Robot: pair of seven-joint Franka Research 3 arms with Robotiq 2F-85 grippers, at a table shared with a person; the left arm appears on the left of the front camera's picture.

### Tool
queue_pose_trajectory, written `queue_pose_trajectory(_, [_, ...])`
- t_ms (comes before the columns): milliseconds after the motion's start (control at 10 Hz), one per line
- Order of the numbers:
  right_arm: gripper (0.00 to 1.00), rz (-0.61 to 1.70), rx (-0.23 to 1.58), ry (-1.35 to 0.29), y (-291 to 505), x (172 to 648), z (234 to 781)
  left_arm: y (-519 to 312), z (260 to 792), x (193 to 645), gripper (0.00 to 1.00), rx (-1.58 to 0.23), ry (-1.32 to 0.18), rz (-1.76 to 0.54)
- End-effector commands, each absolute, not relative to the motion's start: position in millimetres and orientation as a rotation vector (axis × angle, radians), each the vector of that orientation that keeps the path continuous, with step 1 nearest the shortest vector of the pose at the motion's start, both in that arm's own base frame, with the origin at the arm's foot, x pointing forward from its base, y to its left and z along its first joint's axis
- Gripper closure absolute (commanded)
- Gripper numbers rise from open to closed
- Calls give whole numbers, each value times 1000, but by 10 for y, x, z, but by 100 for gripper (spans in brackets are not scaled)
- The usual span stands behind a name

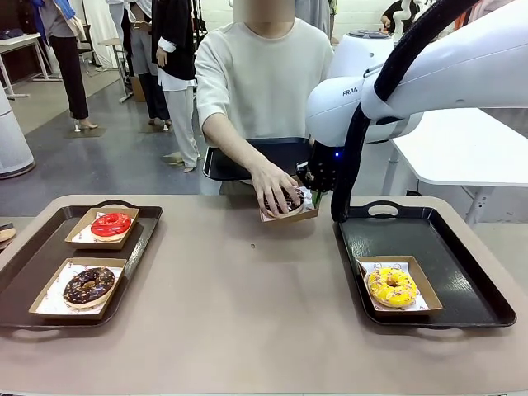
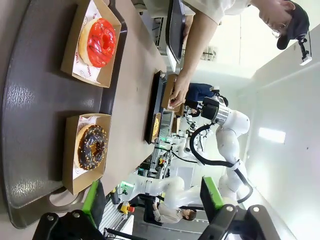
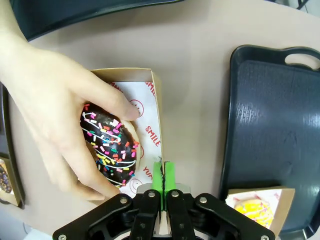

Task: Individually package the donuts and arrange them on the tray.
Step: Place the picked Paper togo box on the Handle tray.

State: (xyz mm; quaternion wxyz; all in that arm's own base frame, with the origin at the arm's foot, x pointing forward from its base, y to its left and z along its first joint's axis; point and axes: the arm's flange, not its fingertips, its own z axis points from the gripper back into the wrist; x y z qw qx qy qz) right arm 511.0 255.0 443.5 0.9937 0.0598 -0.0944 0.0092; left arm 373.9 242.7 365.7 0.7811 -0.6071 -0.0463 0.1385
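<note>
Glossy red donut (image 1: 110, 223); brown cardboard tray (image 1: 87, 308).

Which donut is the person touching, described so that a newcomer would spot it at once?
Start at the far middle edge of the beige table, between the two dark trays. There the person's hand rests on a dark sprinkled ring donut in a brown cardboard box. Unlike the other boxed donuts, it sits on no tray.
</note>
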Motion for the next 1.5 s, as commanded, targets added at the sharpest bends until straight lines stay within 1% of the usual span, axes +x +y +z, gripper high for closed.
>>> queue_pose_trajectory(0, [100,20,122,-195,2542,5120,4442,2411,3668,3702,0,-1317,-106,300])
queue_pose_trajectory(900, [100,20,122,-195,2542,5120,4442,2411,3668,3702,0,-1317,-106,300])
queue_pose_trajectory(1000, [99,18,120,-189,2550,5110,4435,2411,3668,3702,0,-1317,-106,300])
queue_pose_trajectory(1100, [99,52,109,-155,2316,5041,4573,2411,3668,3702,0,-1317,-106,300])
queue_pose_trajectory(1400, [99,9,98,-122,1531,4749,4912,2411,3668,3702,0,-1317,-106,300])
